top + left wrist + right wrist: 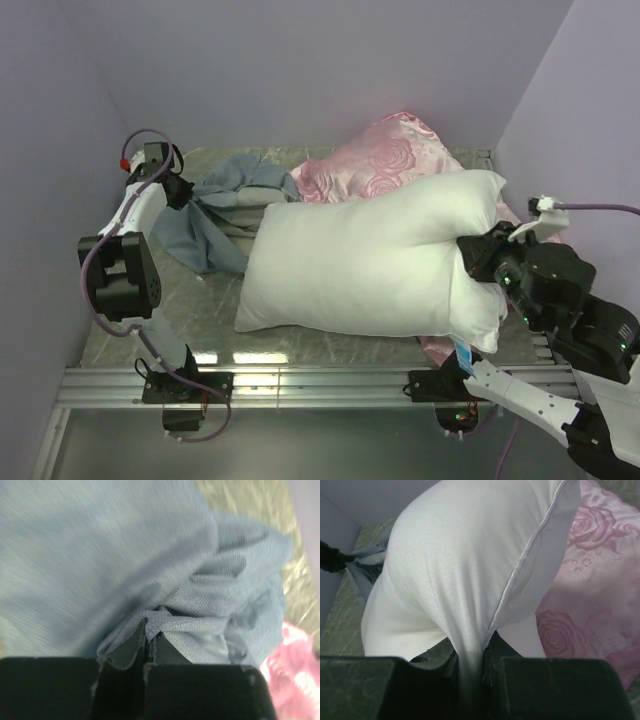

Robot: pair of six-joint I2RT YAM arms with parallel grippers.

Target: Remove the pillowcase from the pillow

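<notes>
The plump white pillow (370, 260) lies bare across the table's middle, fully out of the pillowcase. My right gripper (478, 252) is shut on the pillow's right end; in the right wrist view white fabric (470, 580) is pinched between the jaws (472, 672). The pillowcase (215, 215) lies crumpled at the far left, grey-blue side showing. My left gripper (182, 192) is shut on a fold of the pillowcase; the left wrist view shows the grey-blue cloth (100, 555) clamped at the gripper's tips (148, 630).
A pink satin rose-patterned cushion (385, 160) lies behind and under the pillow, also in the right wrist view (600, 565). Purple walls close in at the back and both sides. The marble-patterned table (200, 310) has a metal rail (300, 385) along its near edge.
</notes>
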